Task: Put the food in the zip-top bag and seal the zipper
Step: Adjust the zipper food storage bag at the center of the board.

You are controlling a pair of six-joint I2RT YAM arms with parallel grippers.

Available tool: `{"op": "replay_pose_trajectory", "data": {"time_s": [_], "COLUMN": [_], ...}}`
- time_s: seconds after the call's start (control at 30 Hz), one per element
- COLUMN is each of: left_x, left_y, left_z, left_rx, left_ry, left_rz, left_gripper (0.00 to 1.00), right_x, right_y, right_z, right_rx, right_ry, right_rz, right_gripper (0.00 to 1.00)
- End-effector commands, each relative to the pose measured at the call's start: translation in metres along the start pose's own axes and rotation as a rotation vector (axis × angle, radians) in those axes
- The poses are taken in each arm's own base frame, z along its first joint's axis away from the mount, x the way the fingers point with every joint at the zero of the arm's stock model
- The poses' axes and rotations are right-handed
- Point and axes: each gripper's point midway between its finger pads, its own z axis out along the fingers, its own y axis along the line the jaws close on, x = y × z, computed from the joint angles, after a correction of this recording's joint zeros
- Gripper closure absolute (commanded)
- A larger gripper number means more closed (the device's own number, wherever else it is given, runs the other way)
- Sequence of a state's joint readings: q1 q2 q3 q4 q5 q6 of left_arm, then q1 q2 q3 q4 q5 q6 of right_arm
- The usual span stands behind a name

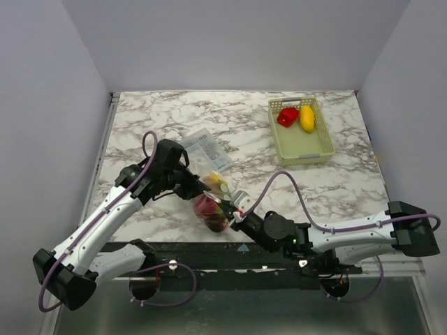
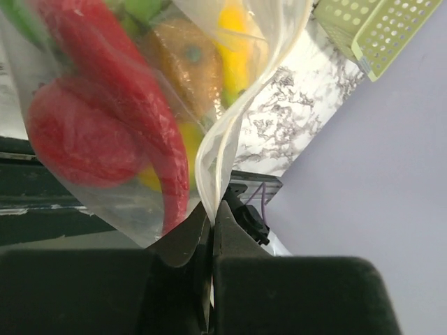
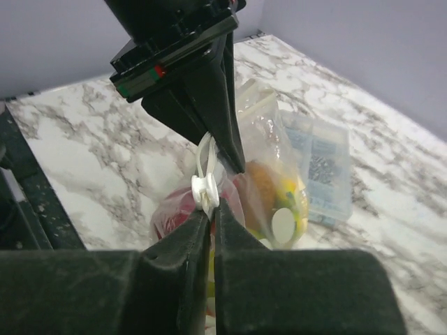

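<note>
Marble table (image 1: 140,118): zip-top bag (image 1: 213,204) between two arms.
Inside, food (image 2: 84,132) blurs; the left gripper (image 2: 211,208) pinches the edge, the right gripper (image 3: 211,215) clamps the zipper (image 3: 204,190).

The food (image 1: 207,206) lies in the zip-top bag (image 1: 218,183), packet (image 1: 206,148) just behind, basket (image 1: 304,147) back right.

Overhead view: bright, even, diffuse light from above. You get only soft, short shadows under the arms on the table (image 1: 174,112), with no hard glare.

Left wrist view: the food (image 2: 98,118) behind the zip-top bag (image 2: 272,63) is soft, too close for focus, with pale sheen on the plastic.

Right wrist view: the right gripper (image 3: 207,213) reads as a dark, underexposed mass. The white zipper (image 3: 204,188) is nearly clipped, and your background is blurred.
</note>
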State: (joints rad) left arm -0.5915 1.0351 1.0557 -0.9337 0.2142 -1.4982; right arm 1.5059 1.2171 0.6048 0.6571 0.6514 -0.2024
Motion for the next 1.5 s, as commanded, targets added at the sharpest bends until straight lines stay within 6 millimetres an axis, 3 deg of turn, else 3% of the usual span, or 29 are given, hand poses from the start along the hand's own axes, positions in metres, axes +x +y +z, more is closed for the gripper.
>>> {"op": "replay_pose_trajectory", "data": {"time_s": [0.0, 0.13, 0.2, 0.3, 0.37, 0.5, 0.63, 0.9, 1.0, 1.17, 1.27, 1.37, 1.47], "left_x": [0.007, 0.000, -0.007, -0.016, -0.017, 0.002, 0.026, 0.054, 0.056, 0.060, 0.064, 0.051, 0.039], "left_y": [-0.018, -0.021, -0.024, -0.033, -0.044, -0.068, -0.074, -0.070, -0.066, -0.079, -0.088, -0.097, -0.098], "left_z": [-0.005, -0.008, -0.013, -0.025, -0.038, -0.072, -0.086, -0.064, -0.046, -0.032, -0.030, -0.031, -0.043], "left_rx": [0.127, 0.166, 0.221, 0.336, 0.457, 0.746, 0.924, 0.937, 0.874, 0.850, 0.841, 0.735, 0.732], "left_ry": [0.050, -0.006, -0.062, -0.171, -0.246, -0.361, -0.361, -0.207, -0.132, -0.055, -0.013, -0.056, -0.186], "left_rz": [0.015, 0.136, 0.251, 0.491, 0.699, 1.047, 1.291, 1.590, 1.642, 1.584, 1.578, 1.532, 1.488], "left_gripper": [0.89, 0.43, 0.26, 0.13, 0.13, 0.16, 0.19, 0.17, 0.15, 0.15, 0.20, 0.32, 0.29], "right_x": [0.001, 0.004, 0.006, 0.013, 0.012, 0.005, 0.013, 0.023, 0.027, 0.017, 0.009, -0.009, -0.022], "right_y": [-0.008, -0.009, -0.016, -0.025, -0.032, -0.033, -0.040, -0.055, -0.067, -0.083, -0.089, -0.111, -0.131], "right_z": [-0.002, -0.006, -0.007, -0.008, -0.006, -0.011, -0.015, -0.019, -0.019, -0.022, -0.023, -0.020, -0.021], "right_rx": [0.054, 0.007, -0.003, -0.065, -0.129, -0.251, -0.296, -0.389, -0.393, -0.403, -0.387, -0.255, -0.128], "right_ry": [-0.031, -0.045, -0.036, 0.007, 0.025, 0.052, 0.113, 0.179, 0.192, 0.165, 0.149, 0.069, -0.003], "right_rz": [0.041, 0.089, 0.120, 0.139, 0.173, 0.215, 0.242, 0.347, 0.372, 0.410, 0.422, 0.464, 0.543], "right_gripper": [1.00, 1.00, 1.00, 1.00, 1.00, 1.00, 1.00, 1.00, 1.00, 1.00, 1.00, 1.00, 1.00]}}
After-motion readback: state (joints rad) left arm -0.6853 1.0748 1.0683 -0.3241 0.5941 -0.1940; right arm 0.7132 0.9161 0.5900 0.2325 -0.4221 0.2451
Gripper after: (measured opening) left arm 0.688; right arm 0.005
